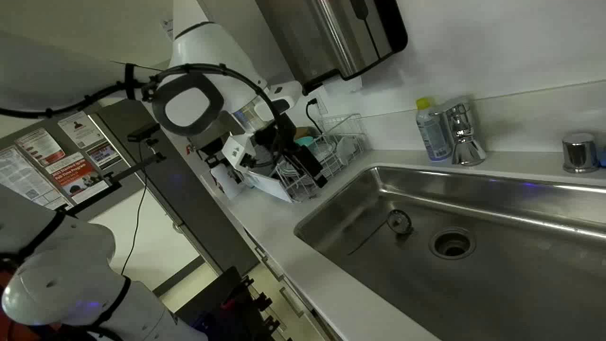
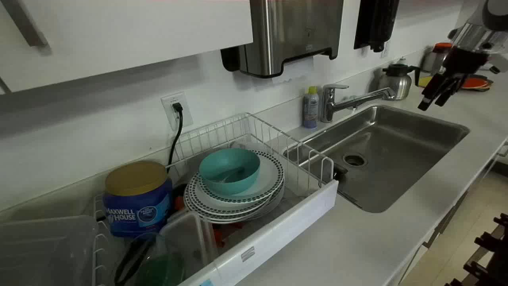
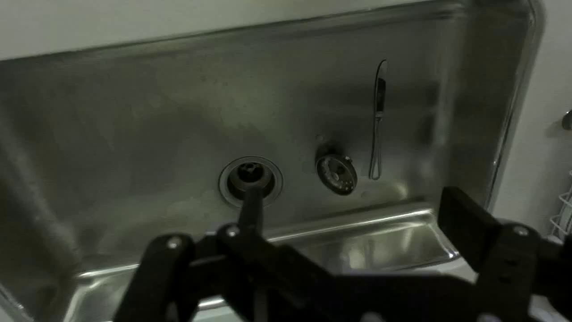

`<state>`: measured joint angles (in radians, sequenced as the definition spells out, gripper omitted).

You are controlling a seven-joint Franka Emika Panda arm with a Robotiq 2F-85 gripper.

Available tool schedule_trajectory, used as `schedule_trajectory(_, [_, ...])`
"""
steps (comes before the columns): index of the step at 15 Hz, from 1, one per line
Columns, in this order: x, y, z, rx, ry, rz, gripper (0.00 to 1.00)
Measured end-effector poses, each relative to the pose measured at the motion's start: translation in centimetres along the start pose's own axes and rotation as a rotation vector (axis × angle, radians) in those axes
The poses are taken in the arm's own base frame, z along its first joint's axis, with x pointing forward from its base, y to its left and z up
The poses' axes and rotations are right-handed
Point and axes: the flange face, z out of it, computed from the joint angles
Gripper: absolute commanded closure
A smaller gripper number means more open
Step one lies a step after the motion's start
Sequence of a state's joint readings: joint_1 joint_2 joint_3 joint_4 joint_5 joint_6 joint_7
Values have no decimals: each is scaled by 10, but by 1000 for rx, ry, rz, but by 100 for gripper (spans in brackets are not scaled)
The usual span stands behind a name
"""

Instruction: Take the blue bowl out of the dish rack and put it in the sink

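The blue bowl (image 2: 230, 170) is teal and sits upright on a stack of patterned plates in the dish rack (image 2: 278, 234). In an exterior view the bowl (image 1: 304, 141) shows only partly, behind my arm and gripper. The dish rack (image 1: 355, 124) also shows there. The bowl is out of the wrist view. The steel sink (image 2: 393, 159) is right of the rack and fills most of the wrist view (image 3: 156, 112). My gripper (image 2: 432, 104) is open and empty, high above the sink's far end, well away from the bowl. Its fingers are wide apart in the wrist view (image 3: 353, 201).
A strainer (image 3: 336, 174) and a knife (image 3: 378, 116) lie in the sink. A faucet (image 2: 353, 102) and spray bottle (image 2: 310, 107) stand behind it. A coffee tub (image 2: 137, 198) is left of the bowl. A towel dispenser (image 2: 293, 31) hangs above; a carafe (image 2: 397, 81) stands beyond.
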<state>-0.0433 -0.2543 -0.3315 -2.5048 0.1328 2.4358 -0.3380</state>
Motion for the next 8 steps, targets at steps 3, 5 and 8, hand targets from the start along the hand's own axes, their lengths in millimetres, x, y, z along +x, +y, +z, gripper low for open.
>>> schedule_trajectory(3, [0, 0, 0, 0, 0, 0, 0])
schedule_trajectory(5, [0, 0, 0, 0, 0, 0, 0])
schedule_trajectory(8, [0, -2, 0, -2, 0, -4, 0])
